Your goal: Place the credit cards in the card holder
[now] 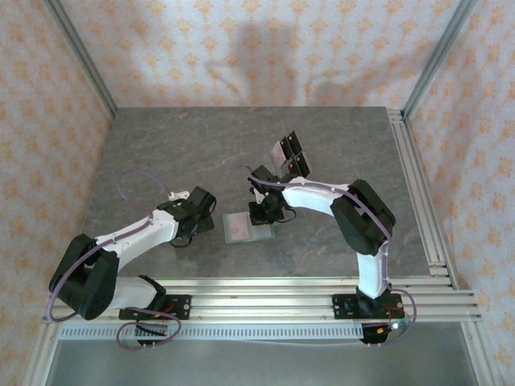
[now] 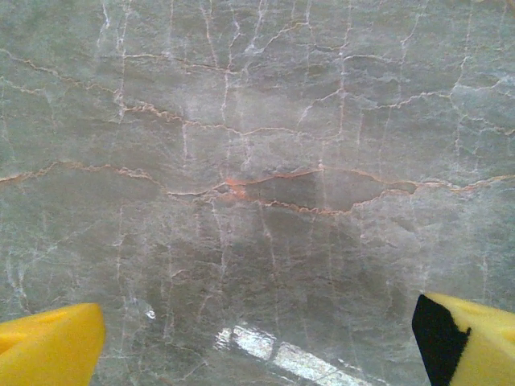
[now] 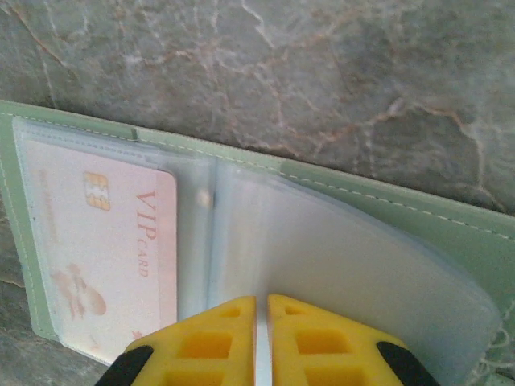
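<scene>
Rails (image 1: 265, 291): we are seeing them running along the near edge of the table (image 2: 257, 121), with both arms bolted onto them.
Left gripper (image 2: 257, 334): we are seeing its yellow fingers (image 2: 48, 346) standing wide apart, released and gripping nothing, pointing down at bare marbled tabletop just left of the wallet (image 3: 386, 205).
Right gripper (image 3: 261, 310): we are seeing it clenching, its yellow fingers (image 3: 201, 342) nearly meeting over the wallet's clear sleeve (image 3: 338, 265).
Wallet: we are finding it lying open on the table between the two grippers, its pale green rim showing around the clear pockets.
Pink card (image 3: 105, 241): we are reading "VIP card" on it, and it is sitting inside the left clear pocket.
Card rack (image 1: 296, 163): we are spotting a small one, mostly black, standing on the table beyond the wallet and apart from it.
</scene>
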Robot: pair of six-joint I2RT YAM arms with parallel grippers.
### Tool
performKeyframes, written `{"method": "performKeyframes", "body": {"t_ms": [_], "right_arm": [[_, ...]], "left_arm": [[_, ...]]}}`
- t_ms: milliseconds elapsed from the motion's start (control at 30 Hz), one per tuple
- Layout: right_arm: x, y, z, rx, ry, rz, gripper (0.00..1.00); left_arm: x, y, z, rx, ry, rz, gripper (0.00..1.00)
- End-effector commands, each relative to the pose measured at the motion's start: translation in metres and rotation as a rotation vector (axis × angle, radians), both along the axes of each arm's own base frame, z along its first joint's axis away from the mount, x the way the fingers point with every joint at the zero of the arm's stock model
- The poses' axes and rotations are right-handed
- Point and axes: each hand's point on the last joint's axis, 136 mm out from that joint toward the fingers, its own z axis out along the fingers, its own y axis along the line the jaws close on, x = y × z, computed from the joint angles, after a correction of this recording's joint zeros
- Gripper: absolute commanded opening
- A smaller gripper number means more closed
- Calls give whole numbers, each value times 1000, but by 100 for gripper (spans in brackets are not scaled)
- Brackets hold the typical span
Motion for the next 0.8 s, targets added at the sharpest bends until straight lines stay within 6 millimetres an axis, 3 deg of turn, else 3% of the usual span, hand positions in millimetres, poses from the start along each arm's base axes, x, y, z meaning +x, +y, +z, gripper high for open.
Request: {"method": "performKeyframes", "body": {"t_ms": [0, 133, 233, 567, 767], "right_arm": [[2, -10, 11, -24, -25, -26, 12], [7, 1, 34, 29, -51, -22, 12], [6, 7, 39, 41, -50, -12, 11], [-10, 24, 19, 24, -8, 40, 8], [-17, 22, 7, 5, 12, 40, 8]], "left_arm": [[3, -2, 1, 10, 9, -19, 100], [1, -11, -3, -4, 12, -40, 100], [-1, -16, -5, -5, 12, -53, 100], [-9, -26, -21, 10, 38, -74, 100], [-10, -28, -28, 17, 50, -82, 100]]}}
